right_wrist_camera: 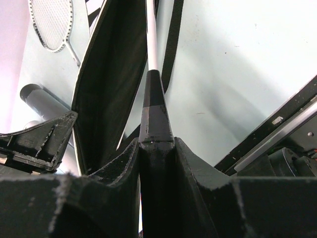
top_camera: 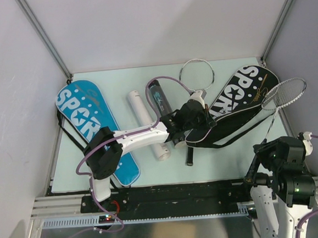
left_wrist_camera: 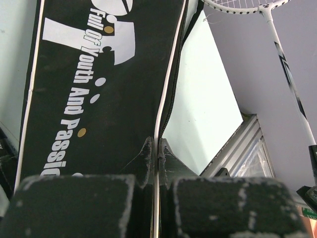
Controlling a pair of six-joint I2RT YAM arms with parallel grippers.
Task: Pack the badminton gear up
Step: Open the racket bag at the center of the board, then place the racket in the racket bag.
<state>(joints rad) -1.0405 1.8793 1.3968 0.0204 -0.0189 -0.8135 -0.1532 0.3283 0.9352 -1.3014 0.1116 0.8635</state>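
Black cover [top_camera: 240,99] is partly lifted off the tabletop [top_camera: 228,157]. Its white-piped edge is pinched by the left pincer [left_wrist_camera: 157,148], which is pressed together on it. The black handle of a silver-framed racket [top_camera: 285,92] is clamped in the right pincer [right_wrist_camera: 157,142], with the head raised just right of the black cover. Second silver racket [top_camera: 196,74], black tube [top_camera: 160,97], white tube [top_camera: 145,123] and blue cover [top_camera: 90,124] are seen left of the black cover.

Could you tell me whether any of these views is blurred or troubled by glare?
Top external: evenly lit, sharp, soft shadows on the table. Left wrist: black cover lettering crisp, near finger pads soft. Right wrist: racket handle sharp, no glare.
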